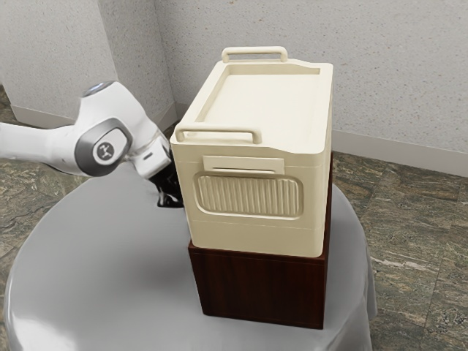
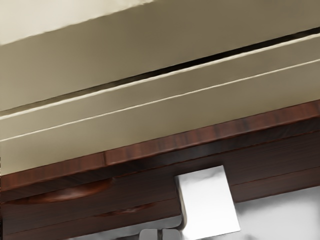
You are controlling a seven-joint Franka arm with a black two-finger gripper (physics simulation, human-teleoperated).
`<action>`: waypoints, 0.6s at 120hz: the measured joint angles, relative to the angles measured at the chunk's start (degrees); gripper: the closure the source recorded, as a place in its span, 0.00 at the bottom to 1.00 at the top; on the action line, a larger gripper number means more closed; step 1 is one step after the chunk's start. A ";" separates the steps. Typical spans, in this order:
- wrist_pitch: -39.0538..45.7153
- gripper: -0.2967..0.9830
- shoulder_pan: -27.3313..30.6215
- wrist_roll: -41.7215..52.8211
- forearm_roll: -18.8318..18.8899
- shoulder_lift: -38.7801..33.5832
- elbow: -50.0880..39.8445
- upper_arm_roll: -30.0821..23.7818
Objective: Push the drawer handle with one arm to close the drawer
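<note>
A cream box [image 1: 256, 234] with two top rails stands on a dark wooden cabinet [image 1: 256, 289]. My black gripper [image 1: 170, 202] is beside the box, at its side toward the exterior view's left, partly hidden behind its edge. In the wrist view the cream side [image 2: 150, 117] has a long dark slit, above the wooden cabinet [image 2: 135, 182], which shows reddish curved shapes. A bright white flat piece [image 2: 209, 202] stands out against the wood; whether it is the drawer handle, I cannot tell. Close together are the two grey tips of my gripper [image 2: 160, 234].
The round table [image 1: 95, 270] has a smooth grey cover and carries the cabinet. Behind it are speckled walls [image 1: 373, 66] and a stone-patterned floor [image 1: 417, 256]. The white arm reaches in from the exterior view's left.
</note>
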 joint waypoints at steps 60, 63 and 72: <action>-11.41 0.70 71.82 -5.30 -0.40 -6.68 -1.59 -68.28; -14.61 0.65 75.65 -7.19 -0.40 -7.31 1.42 -72.93; -26.32 0.53 78.65 -14.81 -0.64 -4.84 15.03 -78.90</action>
